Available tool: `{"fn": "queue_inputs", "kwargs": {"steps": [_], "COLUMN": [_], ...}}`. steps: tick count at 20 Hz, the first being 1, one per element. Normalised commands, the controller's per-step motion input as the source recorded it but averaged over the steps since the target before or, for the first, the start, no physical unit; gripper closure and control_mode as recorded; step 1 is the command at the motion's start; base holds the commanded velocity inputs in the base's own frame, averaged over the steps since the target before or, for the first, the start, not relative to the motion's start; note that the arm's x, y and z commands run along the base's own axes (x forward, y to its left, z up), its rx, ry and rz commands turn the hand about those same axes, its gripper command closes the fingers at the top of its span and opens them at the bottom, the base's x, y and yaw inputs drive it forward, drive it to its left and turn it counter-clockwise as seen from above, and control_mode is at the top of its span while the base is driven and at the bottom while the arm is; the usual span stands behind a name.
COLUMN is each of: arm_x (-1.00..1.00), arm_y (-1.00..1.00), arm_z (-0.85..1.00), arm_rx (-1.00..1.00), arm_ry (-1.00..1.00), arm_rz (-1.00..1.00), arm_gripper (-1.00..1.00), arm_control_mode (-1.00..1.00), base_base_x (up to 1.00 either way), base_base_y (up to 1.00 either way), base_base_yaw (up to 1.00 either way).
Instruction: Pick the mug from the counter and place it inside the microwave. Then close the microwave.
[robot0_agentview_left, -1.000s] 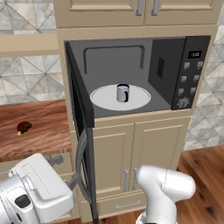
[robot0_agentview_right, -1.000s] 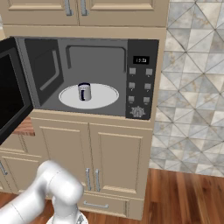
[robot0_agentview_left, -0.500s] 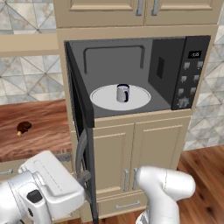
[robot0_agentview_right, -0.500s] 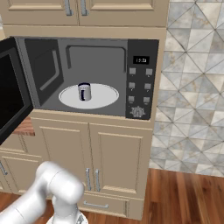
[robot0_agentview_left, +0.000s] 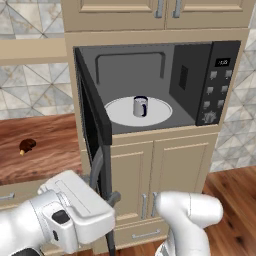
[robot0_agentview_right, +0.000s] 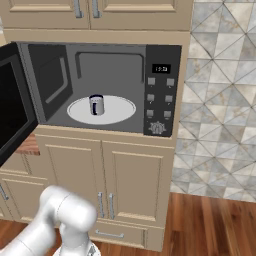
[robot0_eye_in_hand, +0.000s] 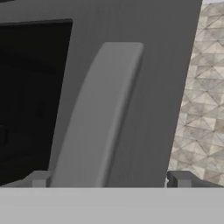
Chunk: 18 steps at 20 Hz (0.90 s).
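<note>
1. Two dark finger tips of our gripper stand wide apart at the bottom of the hand view, with nothing clamped between them.
2. Just ahead of them we see the grey bar handle of the microwave door in the space between the tips, close to the left one and well away from the right; whether a tip touches the handle we cannot tell.
3. From the left base view we see our white hand low at the left, close against the outer face of the open door, whose edge points toward us.
4. To the left of the door we see the counter, reddish-brown wood grain, with a small dark-brown lump lying on it, an orange tip at one end.
5. Beyond the door we see the microwave standing open above beige cabinets, its button panel on the right side.
6. Inside it we see the mug standing upright on the white turntable plate, near the plate's middle, clear of the cavity walls.
7. Farthest off we see a patterned tile wall to the right of the microwave, and wooden floor beneath it.
</note>
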Motion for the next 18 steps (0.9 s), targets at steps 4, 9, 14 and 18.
{"fn": "queue_inputs", "kwargs": {"steps": [4,9,14,18], "arm_x": [0.00,0.00,0.04,0.10], "arm_y": [-0.35,-0.37,-0.38,-0.33], "arm_z": [0.00,0.00,0.00,0.02], "arm_rx": [0.00,0.00,0.00,0.00], "arm_ry": [0.05,0.06,0.05,0.03], "arm_rz": [0.00,0.00,0.00,0.00], "arm_gripper": [-1.00,-1.00,-1.00,-1.00], "arm_control_mode": [-1.00,-1.00,-1.00,-1.00], "base_base_x": [0.00,0.00,0.00,0.00], "base_base_y": [0.00,0.00,0.00,0.00], "base_base_yaw": [0.00,0.00,0.00,0.00]}}
